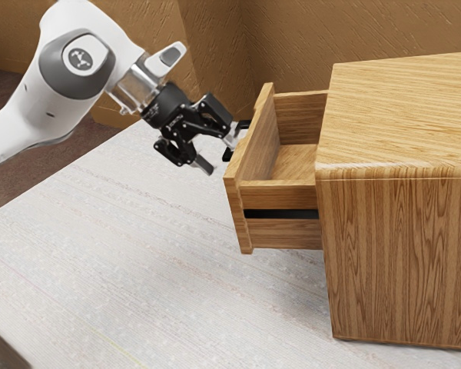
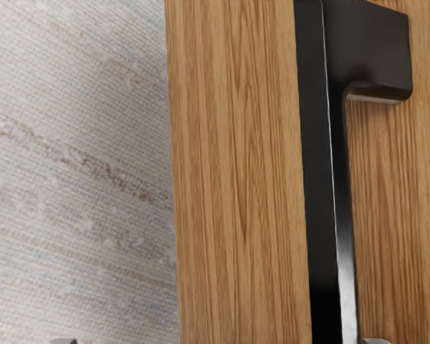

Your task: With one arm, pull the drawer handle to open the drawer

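Observation:
A wooden drawer (image 1: 280, 165) stands pulled well out of the wooden cabinet (image 1: 399, 192), toward the exterior view's left. Its inside is empty. The black bar handle (image 1: 243, 124) sits on the drawer front (image 1: 248, 173), mostly hidden behind my hand. My black gripper (image 1: 217, 160) is at the drawer front, one finger hooked behind the handle, open with its fingers spread. In the wrist view the handle (image 2: 322, 186) runs along the wood front (image 2: 236, 179) close under the hand, with its mounting post (image 2: 373, 57) at one end.
The cabinet sits on a pale grey tabletop (image 1: 123, 254) with wide free room on the exterior view's left and front. Brown walls (image 1: 307, 38) rise behind the cabinet and arm.

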Action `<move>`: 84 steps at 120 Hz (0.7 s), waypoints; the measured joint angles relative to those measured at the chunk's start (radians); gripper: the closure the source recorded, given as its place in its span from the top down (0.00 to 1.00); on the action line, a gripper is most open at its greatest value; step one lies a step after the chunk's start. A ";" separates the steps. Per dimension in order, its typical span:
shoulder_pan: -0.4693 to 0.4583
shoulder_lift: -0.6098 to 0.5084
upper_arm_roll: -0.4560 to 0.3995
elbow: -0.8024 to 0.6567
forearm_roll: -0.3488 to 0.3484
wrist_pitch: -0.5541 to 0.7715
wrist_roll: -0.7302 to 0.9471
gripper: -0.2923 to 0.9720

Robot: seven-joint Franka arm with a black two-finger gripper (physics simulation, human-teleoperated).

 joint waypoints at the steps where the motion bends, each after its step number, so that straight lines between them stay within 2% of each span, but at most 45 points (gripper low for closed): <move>1: 0.001 -0.001 0.000 -0.002 0.001 0.000 0.000 0.61; 21: 0.031 -0.039 0.006 -0.033 0.015 0.001 0.003 0.61; 84: 0.101 -0.037 0.005 -0.035 0.021 -0.006 0.030 0.61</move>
